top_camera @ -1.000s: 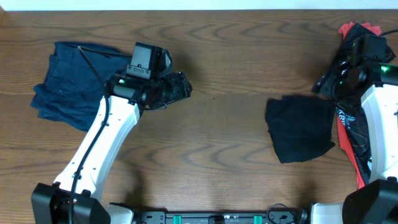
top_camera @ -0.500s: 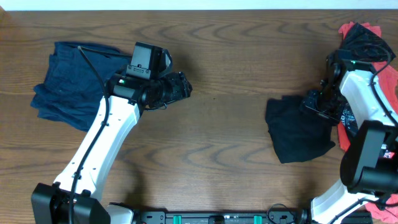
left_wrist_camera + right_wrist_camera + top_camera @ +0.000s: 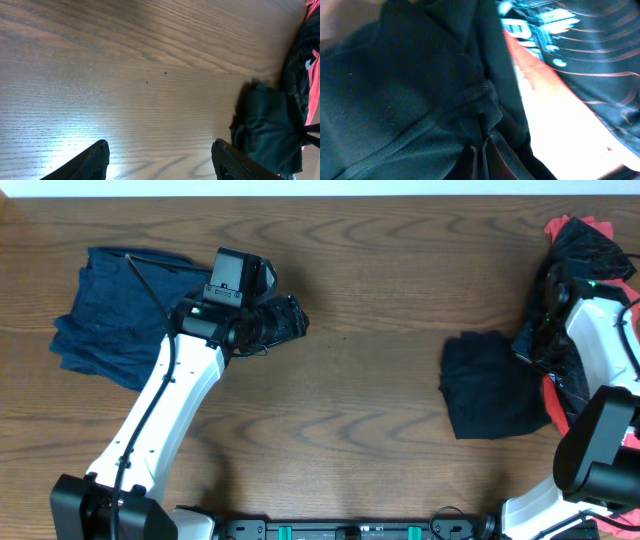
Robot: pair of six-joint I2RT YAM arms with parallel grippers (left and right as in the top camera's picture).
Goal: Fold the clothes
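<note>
Overhead: brown wood-grain bench [image 3: 380, 430], pale strip along far edge; dark blue garment [image 3: 110, 315] crumpled far left, red and black-patterned tops [image 3: 585, 240] heaped at right edge. Black T-shirt [image 3: 490, 390] bunched right of centre beside that heap, no clear long axis, upper right corner drawn toward right claw [image 3: 480, 152], pinched tight on its fabric. Left claw [image 3: 161, 150] half-wide, empty, above bare wood near centre.

Entry: no text readable; the only lettering [image 3: 527, 30] seen, pale cyan-white, stands on the black-patterned top [image 3: 580, 55] lying just beside the black T-shirt [image 3: 395, 100] in the right wrist view, and is too blurred and cropped to make out any letter or brand.
</note>
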